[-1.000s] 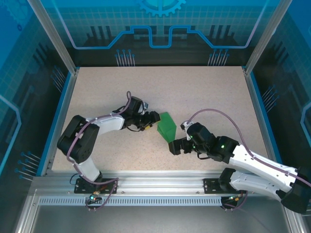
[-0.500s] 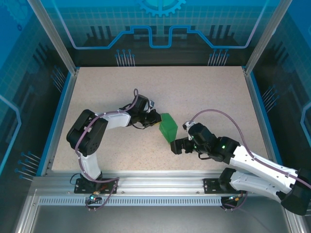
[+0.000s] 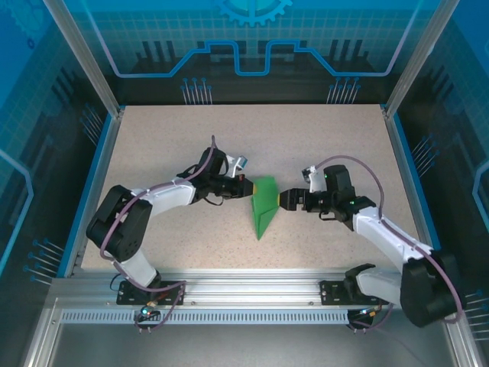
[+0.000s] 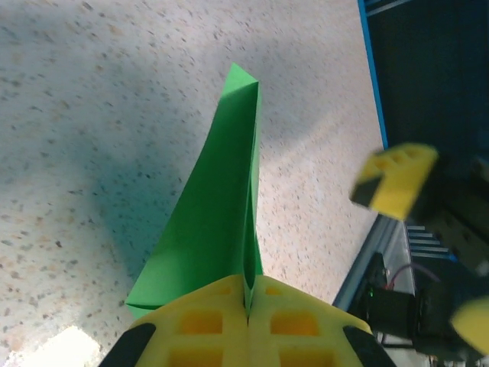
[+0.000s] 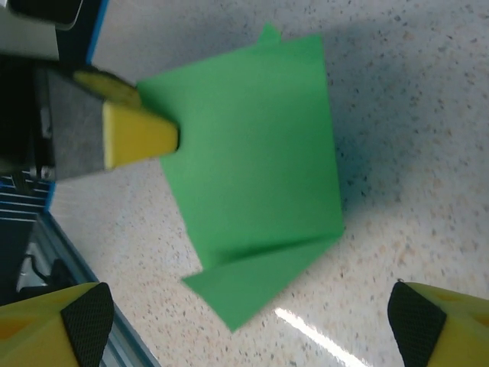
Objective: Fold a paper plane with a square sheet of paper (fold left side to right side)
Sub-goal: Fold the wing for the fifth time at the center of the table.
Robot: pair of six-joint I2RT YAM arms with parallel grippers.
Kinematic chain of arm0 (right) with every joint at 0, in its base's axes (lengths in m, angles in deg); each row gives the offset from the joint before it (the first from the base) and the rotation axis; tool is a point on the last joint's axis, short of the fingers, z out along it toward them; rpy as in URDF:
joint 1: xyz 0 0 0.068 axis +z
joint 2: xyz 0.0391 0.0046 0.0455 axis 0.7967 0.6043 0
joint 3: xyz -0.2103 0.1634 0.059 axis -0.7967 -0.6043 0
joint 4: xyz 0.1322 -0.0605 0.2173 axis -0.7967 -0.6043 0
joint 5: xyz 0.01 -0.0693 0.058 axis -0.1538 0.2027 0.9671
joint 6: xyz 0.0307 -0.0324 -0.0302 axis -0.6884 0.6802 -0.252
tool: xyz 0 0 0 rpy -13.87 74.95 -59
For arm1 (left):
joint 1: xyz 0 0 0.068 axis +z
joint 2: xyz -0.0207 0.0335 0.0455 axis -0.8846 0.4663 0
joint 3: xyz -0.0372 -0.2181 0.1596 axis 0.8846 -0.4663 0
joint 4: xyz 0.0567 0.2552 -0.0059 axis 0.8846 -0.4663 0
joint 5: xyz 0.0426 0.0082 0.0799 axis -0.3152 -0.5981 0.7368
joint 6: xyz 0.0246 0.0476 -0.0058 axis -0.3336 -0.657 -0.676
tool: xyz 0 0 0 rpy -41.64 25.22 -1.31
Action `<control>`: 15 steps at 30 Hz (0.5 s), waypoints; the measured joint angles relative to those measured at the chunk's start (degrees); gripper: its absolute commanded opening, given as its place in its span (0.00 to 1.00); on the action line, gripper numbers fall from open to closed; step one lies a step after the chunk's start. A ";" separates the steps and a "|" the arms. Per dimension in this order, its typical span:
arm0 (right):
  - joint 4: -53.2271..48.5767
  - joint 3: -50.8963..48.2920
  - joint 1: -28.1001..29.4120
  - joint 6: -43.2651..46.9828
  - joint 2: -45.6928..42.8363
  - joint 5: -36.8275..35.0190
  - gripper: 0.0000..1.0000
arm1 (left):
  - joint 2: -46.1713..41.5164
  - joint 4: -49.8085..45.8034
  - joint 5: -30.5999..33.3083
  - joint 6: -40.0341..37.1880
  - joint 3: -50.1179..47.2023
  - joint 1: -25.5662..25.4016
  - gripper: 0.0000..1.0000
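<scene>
Lengthwise near-far: paper plane [image 3: 263, 205], tip nearward.

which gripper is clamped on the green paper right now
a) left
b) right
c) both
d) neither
A: in the left wrist view the left gripper has its yellow fingers pressed together with an edge of the green paper pinched in the seam. In the right wrist view the right gripper has its fingers wide apart and off the paper.
</scene>
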 measured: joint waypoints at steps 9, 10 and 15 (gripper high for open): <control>11.63 0.00 -5.53 7.50 14.01 13.46 0.88 | -1.86 2.21 -4.66 -2.05 -3.67 0.00 0.00; 13.00 0.00 -5.68 7.89 15.82 14.62 0.87 | -2.05 2.51 -5.01 -2.08 -3.85 0.00 0.00; 18.34 0.28 -5.81 8.98 23.37 19.91 0.81 | -3.19 3.39 -6.32 -2.08 -4.39 0.00 0.00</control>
